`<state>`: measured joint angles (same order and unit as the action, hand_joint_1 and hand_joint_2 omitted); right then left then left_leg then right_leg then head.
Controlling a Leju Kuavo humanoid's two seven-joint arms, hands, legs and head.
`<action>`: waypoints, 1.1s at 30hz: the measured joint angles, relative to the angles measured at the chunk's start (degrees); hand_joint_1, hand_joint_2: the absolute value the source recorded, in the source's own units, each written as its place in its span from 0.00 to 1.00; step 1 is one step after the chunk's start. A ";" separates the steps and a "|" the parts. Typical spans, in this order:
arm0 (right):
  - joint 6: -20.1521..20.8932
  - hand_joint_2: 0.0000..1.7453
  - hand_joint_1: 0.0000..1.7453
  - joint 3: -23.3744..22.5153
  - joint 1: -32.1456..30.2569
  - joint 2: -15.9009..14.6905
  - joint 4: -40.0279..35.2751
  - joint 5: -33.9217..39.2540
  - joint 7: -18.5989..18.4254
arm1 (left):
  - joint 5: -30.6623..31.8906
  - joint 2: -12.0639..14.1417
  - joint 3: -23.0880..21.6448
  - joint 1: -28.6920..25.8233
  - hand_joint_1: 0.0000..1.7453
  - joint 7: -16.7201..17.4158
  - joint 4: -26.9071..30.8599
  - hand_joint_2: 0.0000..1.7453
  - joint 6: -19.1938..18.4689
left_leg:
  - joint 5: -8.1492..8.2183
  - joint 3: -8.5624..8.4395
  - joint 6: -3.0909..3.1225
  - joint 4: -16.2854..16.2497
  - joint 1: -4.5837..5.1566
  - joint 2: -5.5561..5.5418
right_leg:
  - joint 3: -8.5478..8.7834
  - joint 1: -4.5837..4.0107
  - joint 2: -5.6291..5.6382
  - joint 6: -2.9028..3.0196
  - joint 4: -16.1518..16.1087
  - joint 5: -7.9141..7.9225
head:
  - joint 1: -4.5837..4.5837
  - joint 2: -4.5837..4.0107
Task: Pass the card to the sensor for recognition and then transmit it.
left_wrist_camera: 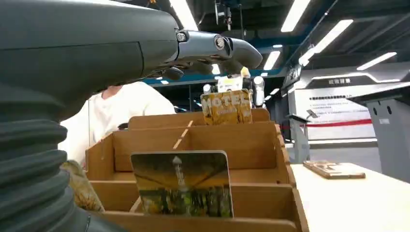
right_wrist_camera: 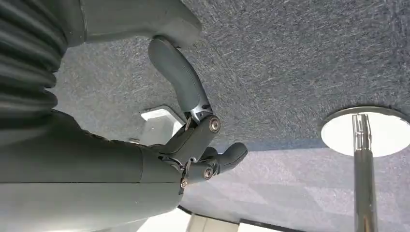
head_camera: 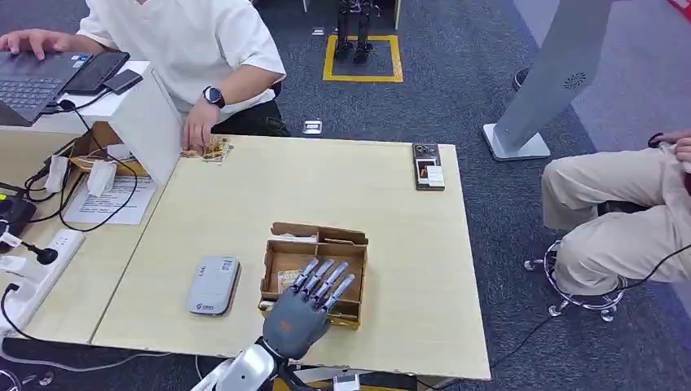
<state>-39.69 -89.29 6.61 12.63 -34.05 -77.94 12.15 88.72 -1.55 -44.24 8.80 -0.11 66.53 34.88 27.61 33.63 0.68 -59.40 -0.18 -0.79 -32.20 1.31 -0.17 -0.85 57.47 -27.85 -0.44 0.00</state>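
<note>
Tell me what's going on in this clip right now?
The robot's left hand hovers with fingers spread over a cardboard organizer box on the wooden table, reaching toward the cards in it. The wrist view shows one card standing in a near compartment and a "MOTEL" card further back; nothing is held yet. A grey card sensor lies beside the box. The right hand hangs over the carpet, holding nothing. A person in white sits across the table.
</note>
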 joint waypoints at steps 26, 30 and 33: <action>0.00 1.00 0.00 0.00 -0.02 0.00 0.00 -0.11 0.00 | -0.09 0.13 0.00 0.00 1.00 -1.60 -1.40 1.00 0.24 | 0.00 0.00 0.00 0.00 0.00 0.00 | 0.00 0.00 0.00 0.00 0.00 0.00 | 0.00 0.00; 0.00 1.00 0.00 0.00 -0.01 0.00 0.00 -0.17 0.00 | -0.09 0.13 0.00 0.00 1.00 -1.62 -1.40 1.00 0.31 | 0.00 0.00 0.00 0.00 0.00 0.00 | 0.00 0.00 0.00 0.00 0.00 0.00 | 0.00 0.02; 0.00 1.00 0.00 0.00 -0.01 0.00 0.00 -0.13 0.00 | -0.11 0.15 0.00 -0.01 1.00 -1.68 -1.40 1.00 0.37 | 0.00 0.00 0.00 0.00 0.00 0.00 | 0.00 0.00 0.00 0.00 0.00 0.00 | -0.02 0.00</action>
<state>-39.69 -89.29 6.59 12.63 -34.05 -78.07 12.15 88.61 -1.40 -44.24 8.79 -1.79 65.13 35.26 27.61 33.63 0.68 -59.40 -0.18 -0.79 -32.20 1.31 -0.17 -0.85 57.47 -27.85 -0.46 0.00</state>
